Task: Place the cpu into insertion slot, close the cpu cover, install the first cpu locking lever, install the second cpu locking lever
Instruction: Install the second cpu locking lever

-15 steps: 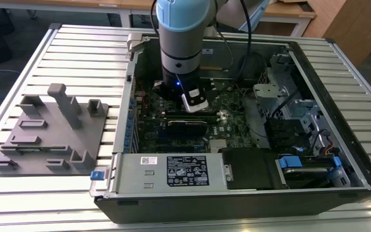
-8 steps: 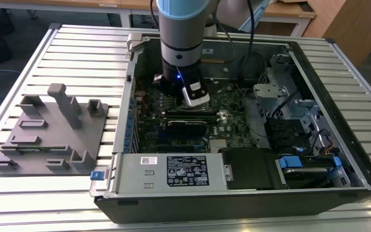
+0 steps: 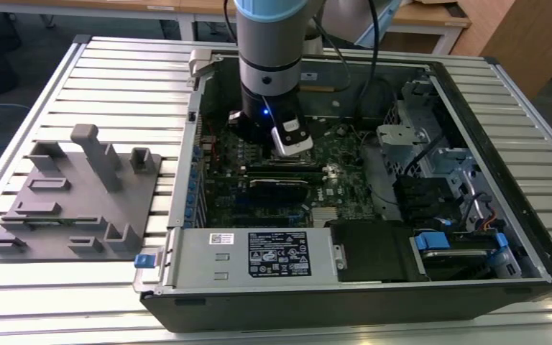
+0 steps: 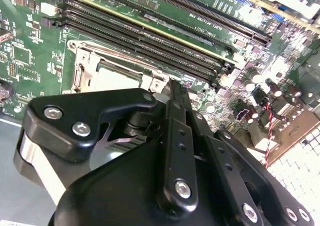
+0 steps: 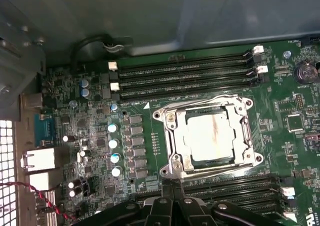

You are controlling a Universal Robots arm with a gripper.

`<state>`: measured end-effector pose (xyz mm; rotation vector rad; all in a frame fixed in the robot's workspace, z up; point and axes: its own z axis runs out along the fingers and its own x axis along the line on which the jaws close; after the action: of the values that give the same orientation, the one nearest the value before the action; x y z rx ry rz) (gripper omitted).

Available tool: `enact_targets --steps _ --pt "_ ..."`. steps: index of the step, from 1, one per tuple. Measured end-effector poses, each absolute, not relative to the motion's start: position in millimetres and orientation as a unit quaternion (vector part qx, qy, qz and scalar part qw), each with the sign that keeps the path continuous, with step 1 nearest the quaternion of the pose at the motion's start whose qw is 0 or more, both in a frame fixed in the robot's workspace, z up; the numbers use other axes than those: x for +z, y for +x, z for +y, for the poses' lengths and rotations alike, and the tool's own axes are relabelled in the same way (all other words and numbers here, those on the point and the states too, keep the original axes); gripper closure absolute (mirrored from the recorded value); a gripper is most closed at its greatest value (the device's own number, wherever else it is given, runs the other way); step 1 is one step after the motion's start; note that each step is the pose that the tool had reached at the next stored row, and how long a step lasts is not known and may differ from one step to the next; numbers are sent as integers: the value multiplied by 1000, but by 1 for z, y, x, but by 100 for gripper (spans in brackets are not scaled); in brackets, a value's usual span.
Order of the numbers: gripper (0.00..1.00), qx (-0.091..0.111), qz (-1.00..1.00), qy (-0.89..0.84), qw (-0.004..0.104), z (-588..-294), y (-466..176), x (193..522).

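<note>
Silvery chip (image 5: 209, 135) is already sitting under its cover (image 5: 172, 141), just ahead of the pincer (image 5: 172, 188), whose fingers are looking pressed together; fragile stuff, edges only.

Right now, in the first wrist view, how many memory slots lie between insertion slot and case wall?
4 parallel memory slots: one nearest the wall, two between, one nearest the insertion slot. Others beyond it are partly hidden.

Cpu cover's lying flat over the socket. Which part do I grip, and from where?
Probably an outer rail of the cpu cover, coming from straight above. It lies flat, and its cut-out middle shows only the cpu top, so there is nothing to pinch there.
</note>
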<state>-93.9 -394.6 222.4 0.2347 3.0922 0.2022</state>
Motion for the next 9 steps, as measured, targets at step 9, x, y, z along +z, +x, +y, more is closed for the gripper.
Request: enact_targets --steps 9 --pt "90 65 995 76 17 -394 -78 222"
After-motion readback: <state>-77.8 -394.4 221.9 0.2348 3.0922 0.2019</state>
